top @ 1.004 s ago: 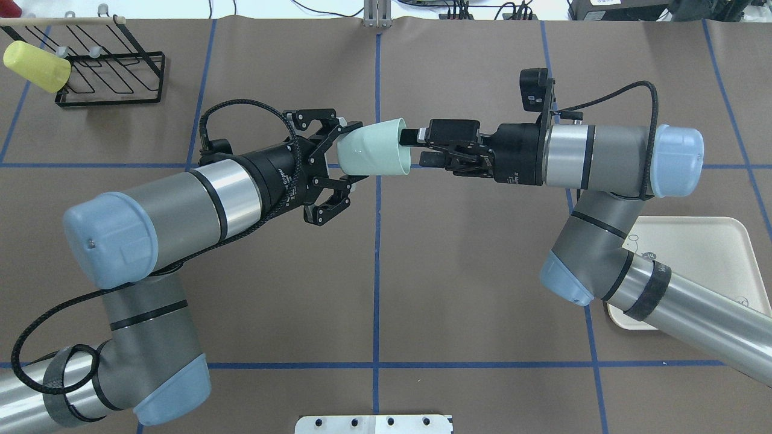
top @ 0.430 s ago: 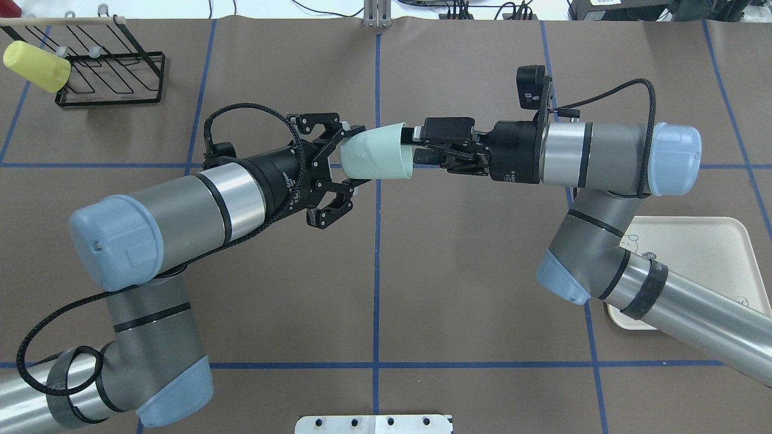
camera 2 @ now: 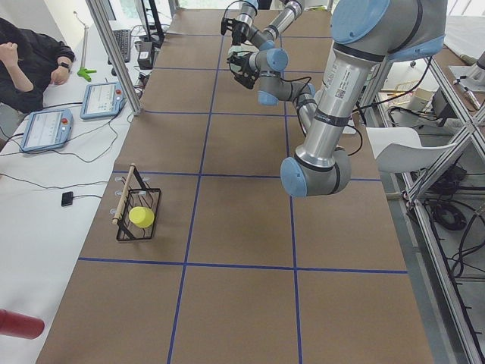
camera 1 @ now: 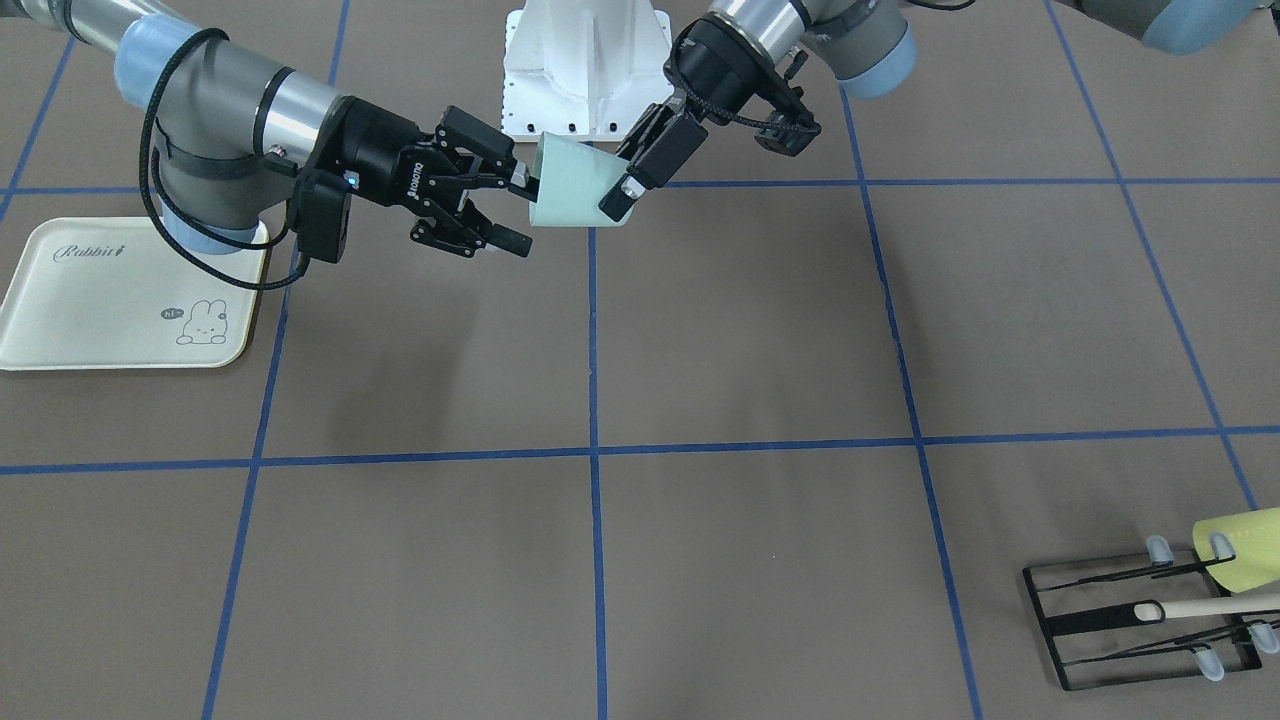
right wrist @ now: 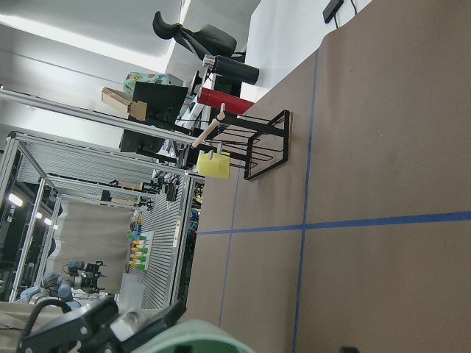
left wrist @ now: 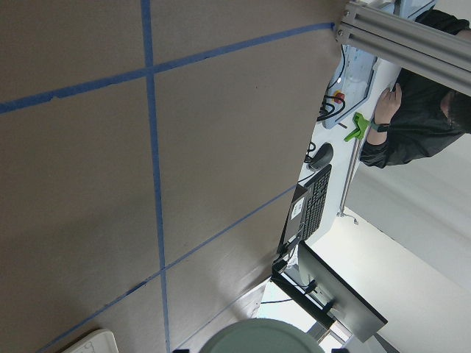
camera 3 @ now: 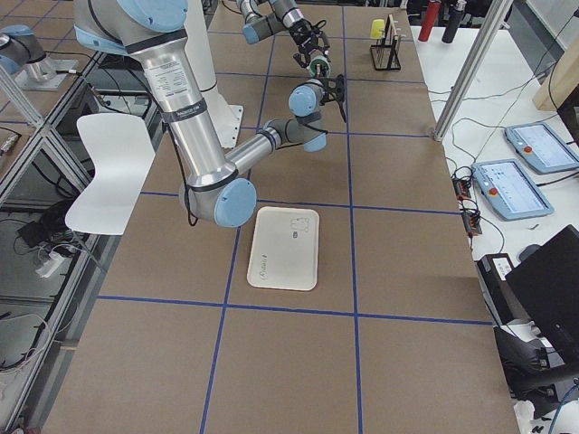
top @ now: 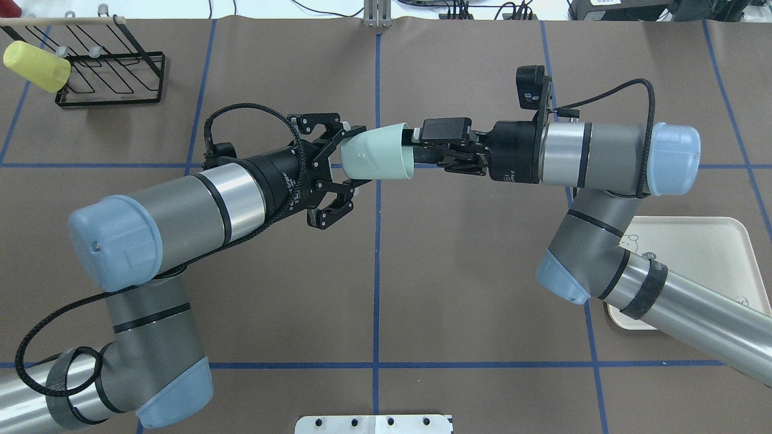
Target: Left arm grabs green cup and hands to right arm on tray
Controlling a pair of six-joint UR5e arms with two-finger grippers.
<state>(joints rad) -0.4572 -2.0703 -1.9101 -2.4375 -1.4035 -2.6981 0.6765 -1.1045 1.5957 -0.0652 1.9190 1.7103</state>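
You have the pale mint-green plastic cup (top: 377, 158) held off the counter on its side at upper centre of the overhead view, mouth facing right. The grey-silver left arm (top: 181, 205) reaches in from lower left, and the black left gripper (top: 354, 158) has its jaws clamped on the cup's base. The grey-silver right arm (top: 597, 160) enters from lower right. The all-black right gripper (top: 415, 146) has its jaws apart at the cup's rim. The cream rectangular tray (top: 718, 253) lies flat at the right edge.

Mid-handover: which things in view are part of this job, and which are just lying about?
In the job: green cup; left pincer, gripping its base; right pincer, open at its rim; tray.
Lying about: yellow-green cup, on the black wire rack.
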